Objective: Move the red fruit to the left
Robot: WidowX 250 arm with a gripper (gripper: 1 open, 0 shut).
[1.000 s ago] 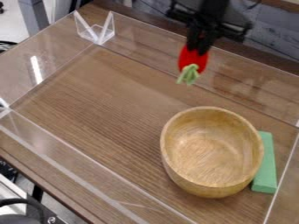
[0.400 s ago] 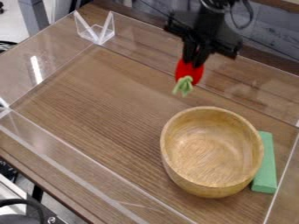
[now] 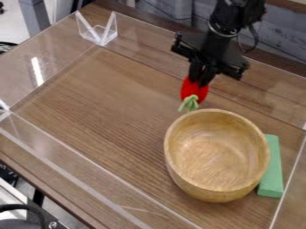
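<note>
Claw (image 3: pixel 202 79) lower than second ago, fruit (image 3: pixel 194 91) carried down with it, now just above surface (image 3: pixel 107 98) beside far rim of bowl (image 3: pixel 216 154). Claw closed on fruit, leaf end hanging down. Fruit sits toward surface's far right part. Green block (image 3: pixel 273 167) by right edge. Judgement: grasp done; shift toward left edge and release remain.

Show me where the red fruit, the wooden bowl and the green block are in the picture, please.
red fruit (image 3: pixel 192 89): camera view, on its red body below the gripper.
wooden bowl (image 3: pixel 180 154): camera view, on its left rim.
green block (image 3: pixel 273 170): camera view, on its flat top.
</note>
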